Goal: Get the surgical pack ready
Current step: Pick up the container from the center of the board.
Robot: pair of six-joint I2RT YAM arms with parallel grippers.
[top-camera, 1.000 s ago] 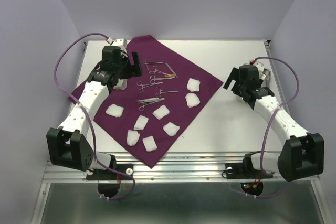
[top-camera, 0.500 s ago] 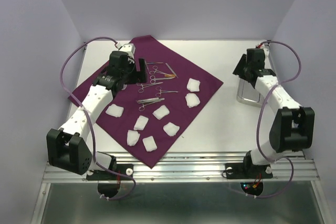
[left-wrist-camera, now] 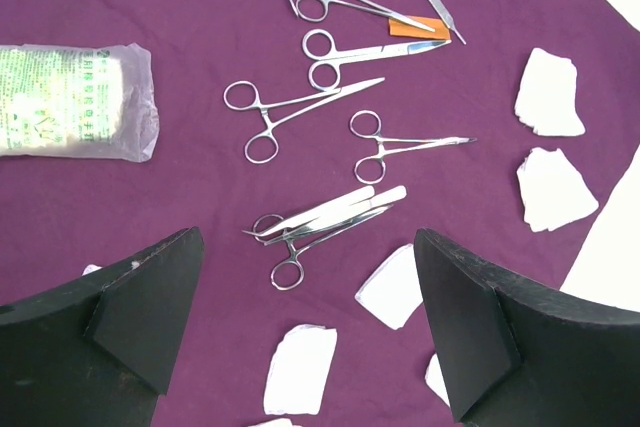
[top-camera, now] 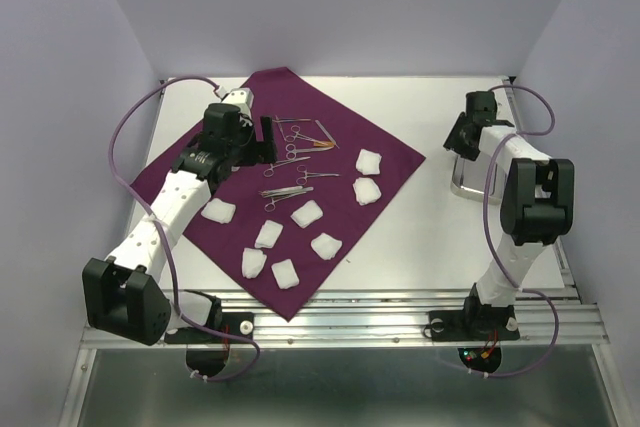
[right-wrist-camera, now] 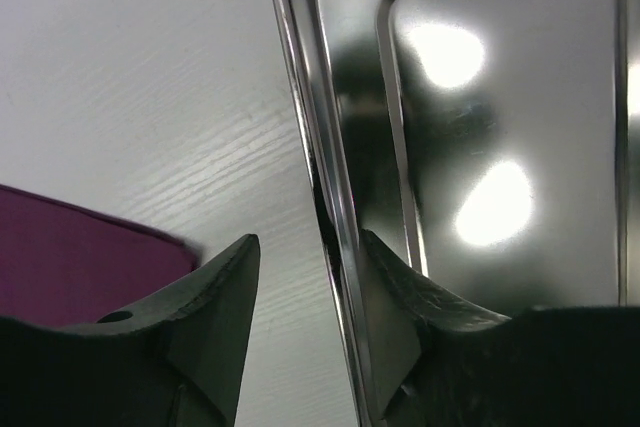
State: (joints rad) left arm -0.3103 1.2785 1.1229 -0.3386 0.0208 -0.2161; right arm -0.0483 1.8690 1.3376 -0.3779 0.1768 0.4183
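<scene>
The surgical pack (top-camera: pixel 395 157) is a big maroon cloth (left-wrist-camera: pixel 200 7) spread flat over the left and middle of the table. Steel forceps and scissors (top-camera: pixel 295 152) (left-wrist-camera: pixel 300 112) and white gauze pads (top-camera: pixel 307 213) (left-wrist-camera: pixel 548 93) lie on it. My left gripper (top-camera: pixel 262 135) (left-wrist-camera: pixel 305 237) hovers over the cloth's far left part, open and holding nothing. My right gripper (top-camera: pixel 462 137) (right-wrist-camera: pixel 308 239) straddles the left rim of the steel tray (top-camera: pixel 475 185) (right-wrist-camera: pixel 305 67). One finger is inside against the rim, and the outer finger is still apart from it.
A clear plastic packet with green print (left-wrist-camera: pixel 70 102) lies on the cloth's left part. Purple cables loop over both arms. The tray sits near the table's right edge and the enclosure wall.
The right arm folded back and brought its gripper down over the tray's left rim, with the jaws narrowing. The left gripper edged slightly to the right over the instruments.
</scene>
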